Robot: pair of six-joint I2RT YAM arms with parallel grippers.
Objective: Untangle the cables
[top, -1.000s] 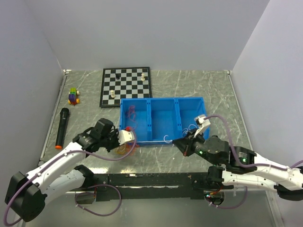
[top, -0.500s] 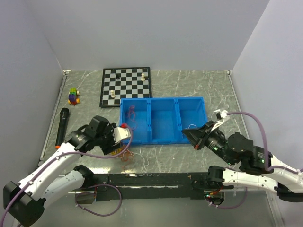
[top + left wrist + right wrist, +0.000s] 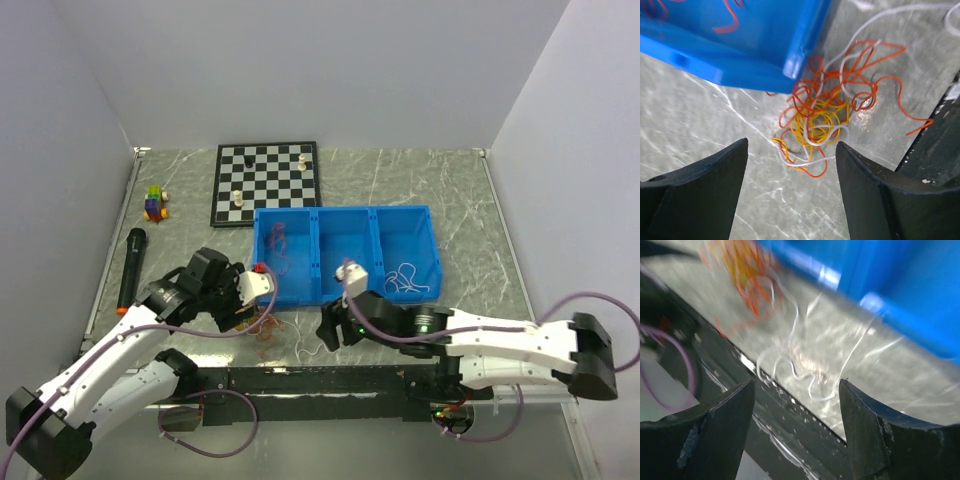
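The cables [image 3: 822, 112] lie as a loose tangle of orange, yellow and white wire on the table by the blue bin's front left corner, seen from above as cables [image 3: 266, 326]. My left gripper [image 3: 791, 145] hovers open just short of the tangle, nothing between its fingers; from above, the left gripper [image 3: 246, 304] is at the bin's left end. A single white cable [image 3: 795, 367] curls near the table's front edge. My right gripper [image 3: 797, 382] is open over it, empty; the right gripper [image 3: 329, 328] sits right of the tangle.
The blue bin [image 3: 345, 297] has three compartments, with a red wire [image 3: 278, 245] in the left one and white wires [image 3: 405, 280] in the right one. A chessboard [image 3: 265, 183] lies behind it. A black microphone [image 3: 130, 270] and a toy [image 3: 155, 204] sit at the left. A black rail [image 3: 790, 440] edges the table.
My left gripper opened and drew back slightly; the tangle now lies free on the table. My right arm swung left from the bin's right compartment to the table in front and opened.
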